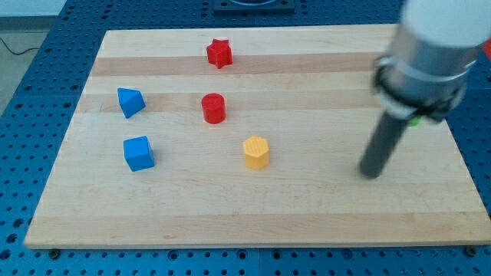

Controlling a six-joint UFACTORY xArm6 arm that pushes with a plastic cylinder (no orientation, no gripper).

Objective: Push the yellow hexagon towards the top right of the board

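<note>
The yellow hexagon (256, 152) stands a little below the board's middle. My tip (371, 173) rests on the board well to the hexagon's right and slightly lower, apart from every block. The rod rises from it to the arm's blurred grey and white body at the view's upper right.
A red star (219, 54) lies near the top edge. A red cylinder (213, 108) stands above-left of the hexagon. A blue triangular block (130, 102) and a blue cube (139, 153) sit at the left. A bit of green (415, 120) shows behind the arm. The wooden board (322, 222) lies on a blue perforated table.
</note>
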